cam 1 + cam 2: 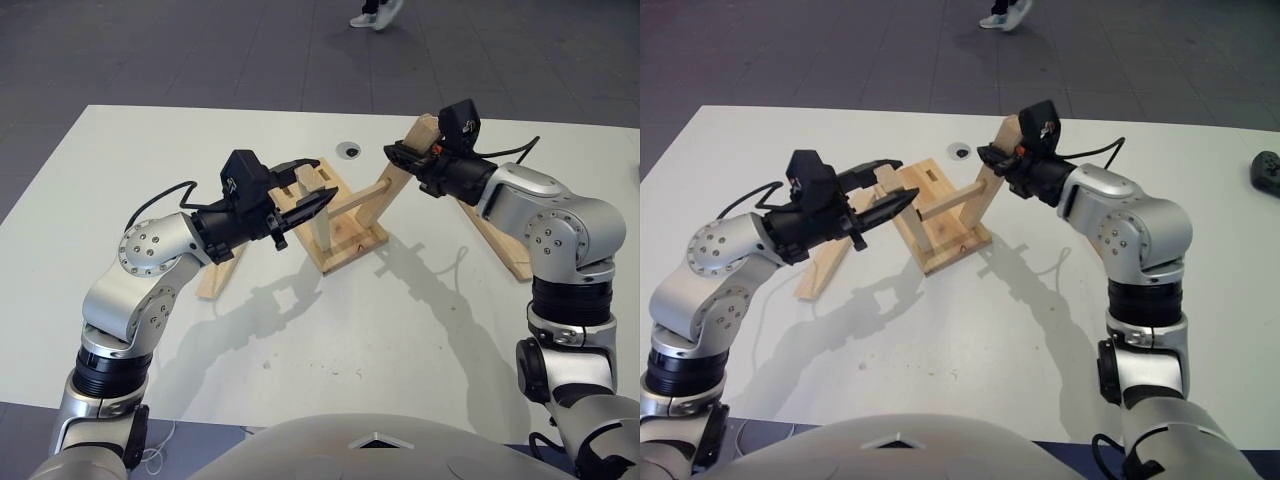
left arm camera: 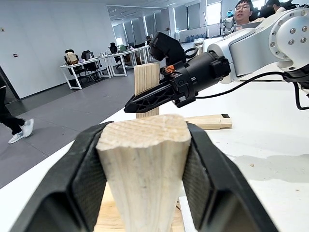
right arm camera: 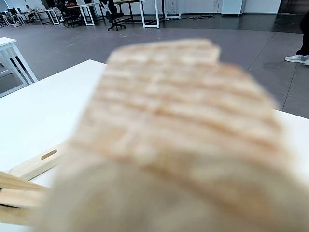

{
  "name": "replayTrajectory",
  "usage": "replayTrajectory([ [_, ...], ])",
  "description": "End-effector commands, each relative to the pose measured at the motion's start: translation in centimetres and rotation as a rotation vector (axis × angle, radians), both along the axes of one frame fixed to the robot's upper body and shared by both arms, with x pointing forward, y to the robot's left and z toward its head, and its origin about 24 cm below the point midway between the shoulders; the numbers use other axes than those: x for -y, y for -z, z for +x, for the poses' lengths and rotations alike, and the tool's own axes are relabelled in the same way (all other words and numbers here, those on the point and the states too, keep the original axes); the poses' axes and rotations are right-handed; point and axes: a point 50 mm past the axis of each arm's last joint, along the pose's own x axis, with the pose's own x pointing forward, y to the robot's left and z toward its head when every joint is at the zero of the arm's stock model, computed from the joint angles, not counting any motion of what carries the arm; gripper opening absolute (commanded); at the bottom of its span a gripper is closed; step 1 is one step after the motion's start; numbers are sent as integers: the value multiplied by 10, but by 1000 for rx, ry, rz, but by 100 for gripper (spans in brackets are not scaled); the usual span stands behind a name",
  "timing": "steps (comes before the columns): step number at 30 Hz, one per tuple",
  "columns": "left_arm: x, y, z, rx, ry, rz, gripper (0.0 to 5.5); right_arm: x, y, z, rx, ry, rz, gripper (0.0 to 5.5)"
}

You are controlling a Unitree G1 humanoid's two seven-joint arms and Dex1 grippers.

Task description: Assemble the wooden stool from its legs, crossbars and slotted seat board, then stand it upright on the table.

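Observation:
The slotted seat board (image 1: 352,247) lies flat mid-table. An upright leg (image 1: 318,228) stands on it, and my left gripper (image 1: 312,200) is shut on its top end (image 2: 143,159), fingers (image 2: 84,176) pressed on both sides. A crossbar (image 1: 362,200) runs from that leg to a second, tilted leg (image 1: 420,135). My right gripper (image 1: 395,152) is shut on this tilted leg near its upper end; its dark fingers (image 2: 152,96) cross the wood. The same leg shows as blurred wood (image 3: 178,135) close to the right wrist camera.
A loose wooden piece (image 1: 222,272) lies under my left forearm, another (image 1: 497,240) under my right forearm. A slotted piece (image 3: 36,163) rests on the white table (image 1: 330,340). A round grommet (image 1: 348,150) sits behind the stool. A black object (image 1: 1267,172) lies at the right edge.

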Motion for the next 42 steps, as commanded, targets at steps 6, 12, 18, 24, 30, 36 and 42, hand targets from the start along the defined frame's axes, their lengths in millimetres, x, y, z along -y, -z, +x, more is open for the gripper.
replayTrajectory([
  [6, 6, 26, 3, -119, -5, 80, 203, -14, 51, -16, -148, -50, -62, 106],
  [12, 3, 24, 10, -102, -44, 80, 203, -6, 14, -8, 36, -8, 61, 149],
  [18, 1, 22, 17, -97, -80, 74, 310, 4, -2, -11, 78, 11, 152, 234],
  [24, -4, 2, 20, -120, -74, -90, 409, 28, -26, -18, 84, 26, 423, 329],
  [30, -19, -70, 12, -143, 103, -574, 506, 65, -61, -15, 177, 168, 697, 421],
  [36, -47, -75, 40, -100, -362, -585, 540, 59, -9, -6, 108, 415, 272, 526],
  [42, -57, -21, 44, -116, -774, -293, 540, 11, 21, -29, 73, 236, 199, 539],
])
